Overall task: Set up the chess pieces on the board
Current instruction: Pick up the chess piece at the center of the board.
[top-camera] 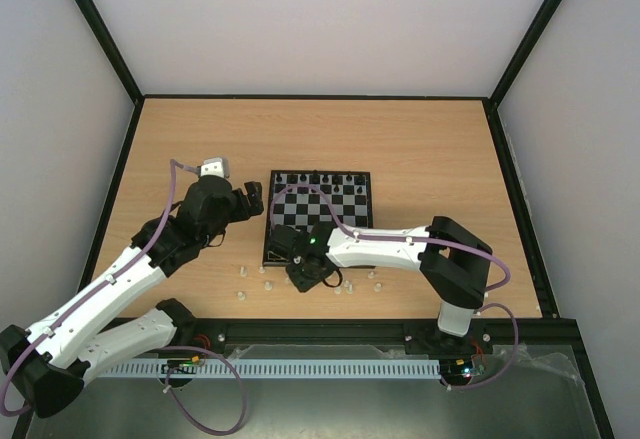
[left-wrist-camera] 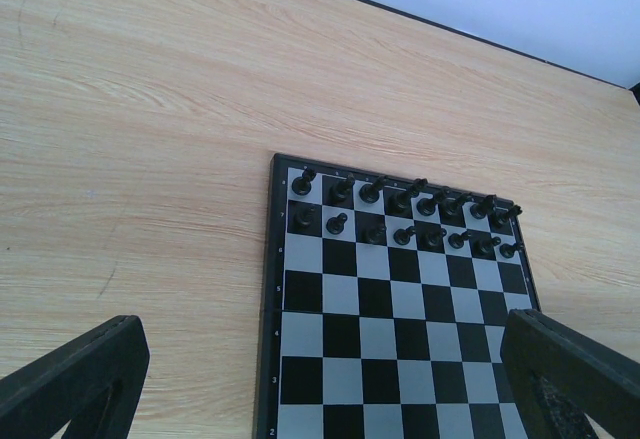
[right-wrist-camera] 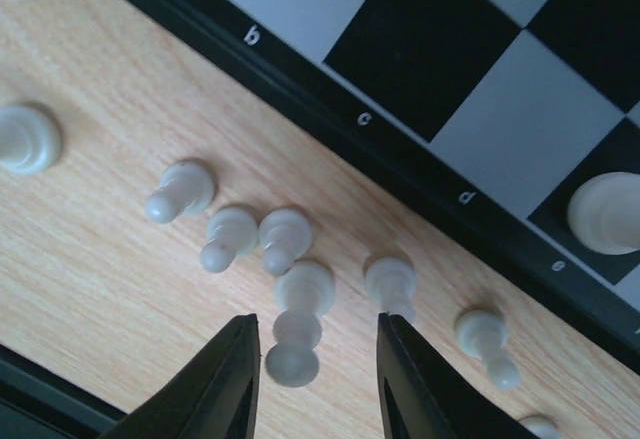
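The board (top-camera: 300, 209) lies mid-table, and black chess pieces (top-camera: 320, 181) fill its two far rows, shown closer in the left wrist view (left-wrist-camera: 400, 204). White chess pieces (top-camera: 268, 284) stand loose on the wood off the board's near edge. My right gripper (right-wrist-camera: 318, 334) hovers low over them, open. A taller white piece (right-wrist-camera: 298, 324) stands between its fingers (right-wrist-camera: 225, 379), touching neither. Another white piece (right-wrist-camera: 392, 284) stands just at the right finger's tip. One white piece (right-wrist-camera: 605, 211) stands on the board's near row. My left gripper (left-wrist-camera: 322, 324) hangs wide open and empty over the wood left of the board.
More white pieces (right-wrist-camera: 180, 191) stand close together left of the right gripper, and one (right-wrist-camera: 485, 339) to its right. The board's raised black border (right-wrist-camera: 400, 154) runs just beyond them. The table's near edge and rail (top-camera: 330, 321) lie right in front of the loose pieces.
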`<move>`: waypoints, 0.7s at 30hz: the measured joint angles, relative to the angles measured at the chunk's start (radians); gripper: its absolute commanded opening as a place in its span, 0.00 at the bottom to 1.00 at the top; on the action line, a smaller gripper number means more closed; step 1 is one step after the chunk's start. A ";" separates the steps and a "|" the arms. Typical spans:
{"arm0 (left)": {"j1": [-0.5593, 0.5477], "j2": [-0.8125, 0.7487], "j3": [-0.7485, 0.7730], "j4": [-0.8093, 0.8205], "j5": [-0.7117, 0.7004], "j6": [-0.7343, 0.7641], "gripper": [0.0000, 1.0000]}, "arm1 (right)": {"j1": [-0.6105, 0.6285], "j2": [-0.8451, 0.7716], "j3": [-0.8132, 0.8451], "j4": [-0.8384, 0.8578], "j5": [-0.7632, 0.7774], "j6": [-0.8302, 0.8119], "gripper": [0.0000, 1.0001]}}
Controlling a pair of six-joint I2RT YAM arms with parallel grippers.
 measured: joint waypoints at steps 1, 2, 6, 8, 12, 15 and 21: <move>0.000 0.000 0.000 0.000 0.000 0.000 0.99 | -0.005 0.000 0.000 0.000 0.000 -0.002 0.30; 0.000 0.000 0.000 0.000 0.000 0.000 0.99 | -0.009 0.000 0.000 0.002 0.000 -0.005 0.29; 0.000 0.000 0.000 0.000 -0.001 0.000 0.99 | -0.016 0.000 -0.001 0.008 -0.001 -0.014 0.24; 0.000 0.000 0.000 0.000 0.000 0.001 1.00 | -0.016 0.000 -0.001 0.012 -0.003 -0.018 0.23; 0.000 0.001 0.000 0.000 0.000 0.001 0.99 | -0.016 0.000 -0.001 0.014 -0.008 -0.019 0.18; 0.000 0.005 0.000 0.001 0.000 0.001 0.99 | -0.016 0.000 -0.003 0.014 -0.012 -0.019 0.15; 0.000 0.011 -0.006 0.003 0.002 0.002 1.00 | -0.016 0.000 -0.005 0.014 -0.016 -0.018 0.12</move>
